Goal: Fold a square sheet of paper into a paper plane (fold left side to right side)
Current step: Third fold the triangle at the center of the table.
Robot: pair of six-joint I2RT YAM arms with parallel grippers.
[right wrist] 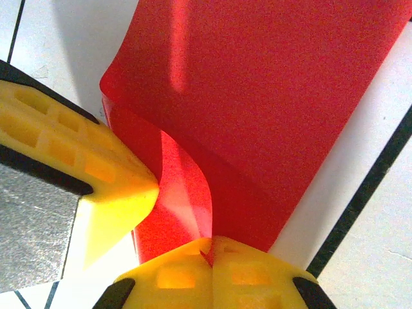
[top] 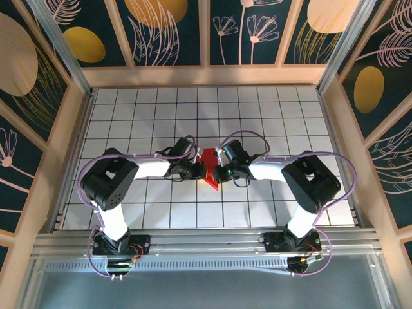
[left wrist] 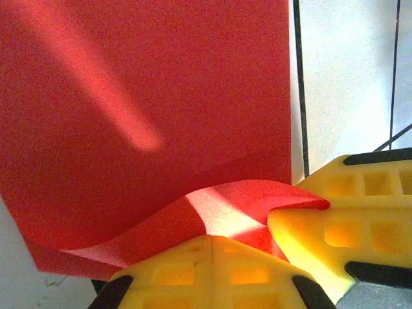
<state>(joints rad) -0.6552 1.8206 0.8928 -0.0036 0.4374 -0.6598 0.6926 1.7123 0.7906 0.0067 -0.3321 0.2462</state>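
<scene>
The square sheet of paper [top: 212, 180] lies red on the white grid table [top: 270, 116], between both grippers at the centre. In the right wrist view my right gripper [right wrist: 211, 241] is shut on the sheet [right wrist: 257, 96], with red showing in the seam and a flap curling up from the pinch. My left gripper [left wrist: 212, 239] has its fingers pressed together, the tip against the lifted, wavy edge of the sheet [left wrist: 148, 116]. No paper shows in its seam. The right gripper's fingers [left wrist: 347, 206] hold that edge at the right. The left gripper's fingers [right wrist: 96, 167] touch the curl.
Wooden rails and patterned walls [top: 206, 32] enclose the table on three sides. Both arm bases [top: 119, 244] stand at the near edge. Open grid tiles lie behind and to either side of the grippers. Black grid lines [right wrist: 360, 199] run beside the sheet.
</scene>
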